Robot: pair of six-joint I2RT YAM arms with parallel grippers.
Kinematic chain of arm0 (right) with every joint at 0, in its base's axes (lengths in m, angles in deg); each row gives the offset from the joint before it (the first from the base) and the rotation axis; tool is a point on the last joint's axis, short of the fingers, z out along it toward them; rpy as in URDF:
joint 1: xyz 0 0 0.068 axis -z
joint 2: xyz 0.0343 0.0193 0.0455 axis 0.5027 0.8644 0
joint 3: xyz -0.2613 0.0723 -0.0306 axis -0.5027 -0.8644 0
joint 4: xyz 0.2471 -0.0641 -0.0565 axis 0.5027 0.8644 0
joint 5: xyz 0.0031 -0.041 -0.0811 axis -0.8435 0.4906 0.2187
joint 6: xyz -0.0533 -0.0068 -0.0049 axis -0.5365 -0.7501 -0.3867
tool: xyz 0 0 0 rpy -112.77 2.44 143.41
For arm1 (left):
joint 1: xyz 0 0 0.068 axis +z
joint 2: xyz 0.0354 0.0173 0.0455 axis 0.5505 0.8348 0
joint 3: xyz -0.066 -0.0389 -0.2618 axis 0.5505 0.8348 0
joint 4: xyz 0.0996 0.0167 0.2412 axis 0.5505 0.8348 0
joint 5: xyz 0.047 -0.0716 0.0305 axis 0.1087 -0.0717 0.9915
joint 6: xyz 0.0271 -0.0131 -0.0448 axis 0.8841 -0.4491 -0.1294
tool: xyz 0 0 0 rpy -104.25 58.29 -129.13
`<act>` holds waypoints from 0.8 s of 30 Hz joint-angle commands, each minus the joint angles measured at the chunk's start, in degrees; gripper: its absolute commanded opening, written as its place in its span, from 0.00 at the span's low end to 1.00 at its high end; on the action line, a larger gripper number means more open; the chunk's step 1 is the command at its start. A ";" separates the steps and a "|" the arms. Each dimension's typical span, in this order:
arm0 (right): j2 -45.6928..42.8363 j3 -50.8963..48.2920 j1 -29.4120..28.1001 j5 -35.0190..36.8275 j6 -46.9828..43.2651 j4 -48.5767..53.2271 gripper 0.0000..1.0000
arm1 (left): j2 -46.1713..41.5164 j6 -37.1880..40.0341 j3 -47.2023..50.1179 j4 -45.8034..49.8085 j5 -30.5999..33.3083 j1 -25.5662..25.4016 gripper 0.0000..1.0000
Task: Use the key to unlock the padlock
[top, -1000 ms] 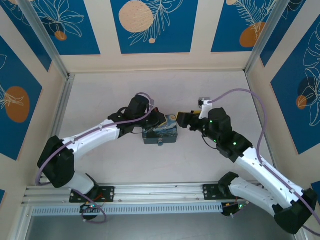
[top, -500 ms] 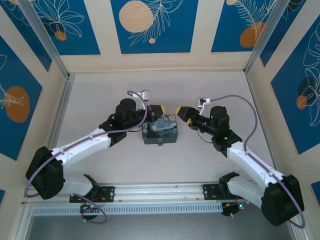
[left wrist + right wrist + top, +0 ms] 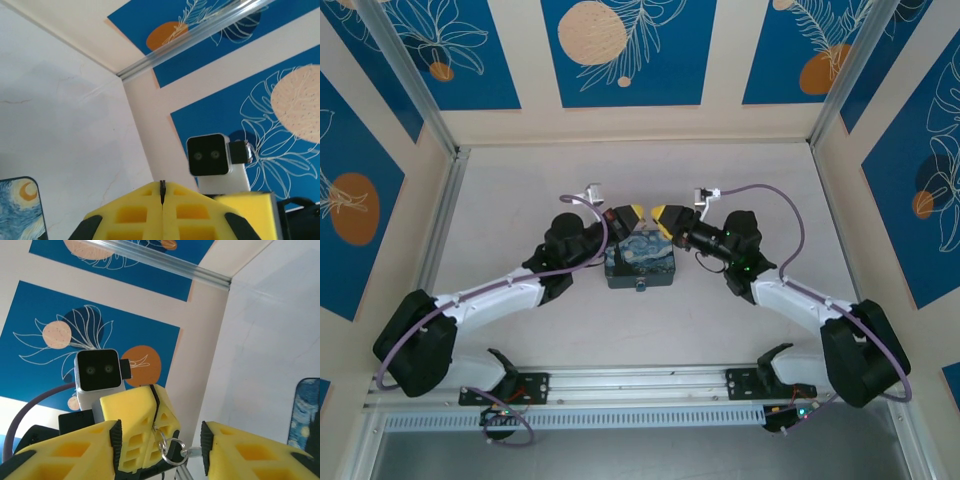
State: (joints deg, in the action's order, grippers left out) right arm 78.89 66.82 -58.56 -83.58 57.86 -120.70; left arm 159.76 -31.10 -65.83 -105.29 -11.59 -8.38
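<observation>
Finding: the left gripper (image 3: pixel 628 213) has its fingers together, pinching the key (image 3: pixel 161 186), with the ring (image 3: pixel 170 447) dangling. The right gripper (image 3: pixel 665 216) has its fingers apart, flanking the ring. The padlock (image 3: pixel 640 287) sits on the tin (image 3: pixel 642 256), on its near side. Risk: a grab on the loose ring could let the key swing or drop.
</observation>
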 commanded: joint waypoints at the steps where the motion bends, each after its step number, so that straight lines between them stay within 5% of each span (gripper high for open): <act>1: 2.16 1.79 -1.73 0.74 2.12 -7.21 0.44 | 0.47 -2.58 0.92 -6.11 2.99 0.27 0.00; 24: 9.49 5.86 -3.26 0.07 5.42 -12.31 0.23 | 3.28 -6.76 1.61 -11.28 5.17 0.23 0.00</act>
State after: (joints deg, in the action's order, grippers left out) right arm 87.28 69.61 -62.15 -82.60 62.71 -130.80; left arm 162.32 -37.13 -64.26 -113.73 -6.73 -8.25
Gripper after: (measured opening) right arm 0.238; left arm 0.040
